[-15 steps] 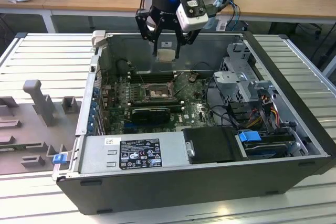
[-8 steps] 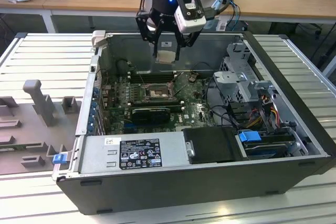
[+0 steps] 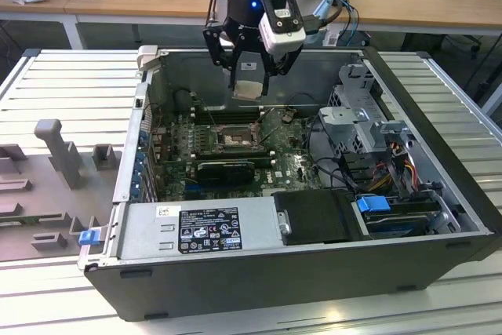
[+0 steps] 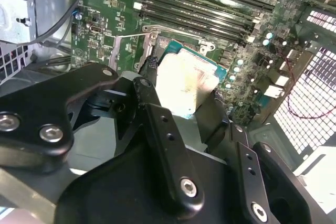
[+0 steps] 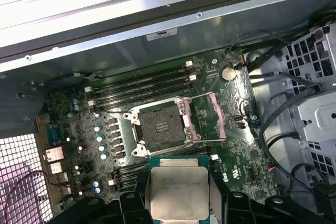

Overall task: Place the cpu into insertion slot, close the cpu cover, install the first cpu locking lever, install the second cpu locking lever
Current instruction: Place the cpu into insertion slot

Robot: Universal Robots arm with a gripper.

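Note:
My gripper hangs above the open computer case, shut on the cpu, a pale silvery square chip held flat between the black fingers. Both wrist views show the cpu gripped by two opposite edges. The insertion slot lies bare on the green motherboard, a black-framed square with a brownish contact field, lower than the chip and offset from it. In the exterior view the insertion slot sits below the gripper, nearer the camera. The cpu cover is flipped open beside the slot.
Long black memory slots run along both sides of the socket. A black expansion card sits on the socket's near side. A metal drive cage and cables fill the exterior view's right. The power supply spans the front.

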